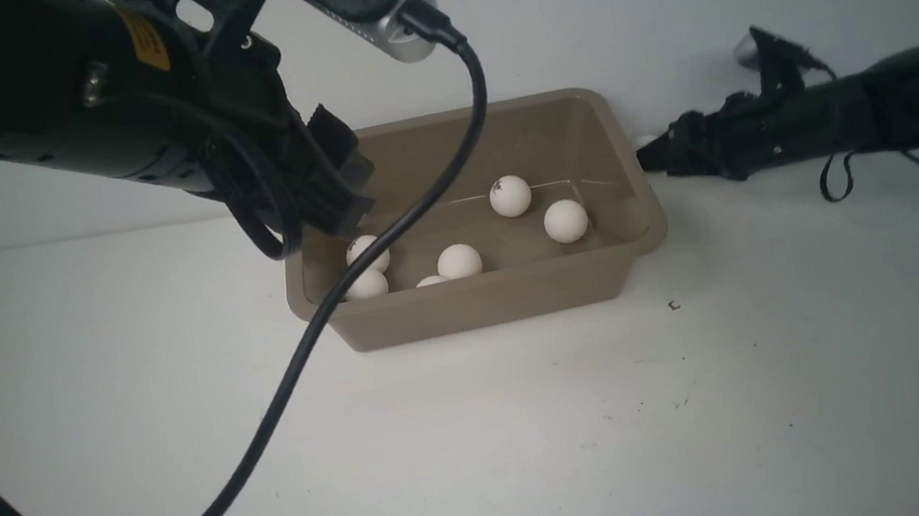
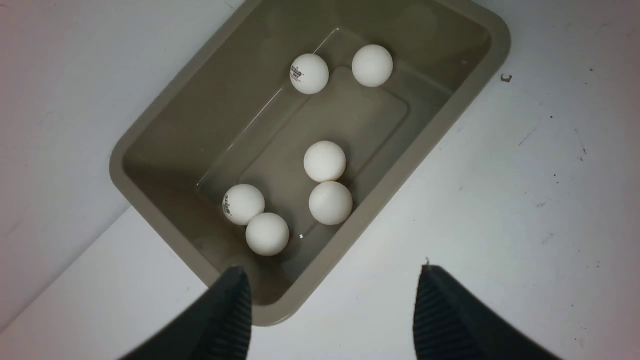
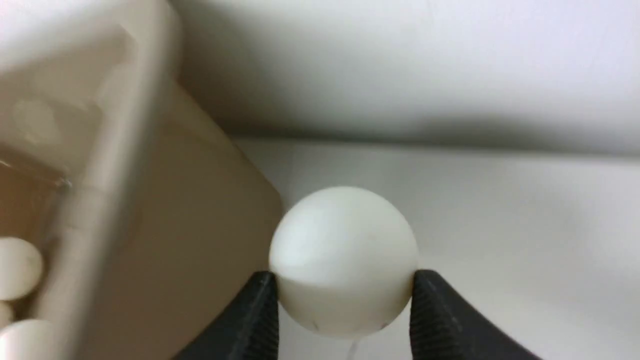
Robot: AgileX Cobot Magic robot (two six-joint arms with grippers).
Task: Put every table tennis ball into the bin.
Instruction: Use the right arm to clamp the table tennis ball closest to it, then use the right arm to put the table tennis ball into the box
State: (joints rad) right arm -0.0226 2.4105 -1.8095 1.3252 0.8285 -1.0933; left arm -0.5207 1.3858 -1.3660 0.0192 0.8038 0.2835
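The right tool (image 3: 345, 300) pinches a table tennis ball (image 3: 344, 260) across its widest girth, one ribbed finger pressed to each side, low over the white worktop (image 1: 482, 432) just outside the bin (image 1: 509, 296). In the front view this ball shows only as a white sliver at the bin's 3 o'clock end, between the flared rim and the tool's tip. The left tool (image 2: 332, 300) hovers above the bin's 9 o'clock end, its jaws spread apart and holding nothing. Six balls already lie on the bin floor: a touching pair (image 2: 255, 219) toward 9 o'clock, a second touching pair (image 2: 327, 182) by the near wall at about 6 o'clock, and two more (image 2: 340, 70) toward 3 o'clock, slightly apart from each other. A ball of this kind looks hollow, very light and smooth, so it will likely roll or squirt free if squeezed off-centre and bounce if let go from high up. The sound hold is the one shown, at the equator with mild pressure. The lift over the rim is not yet done.
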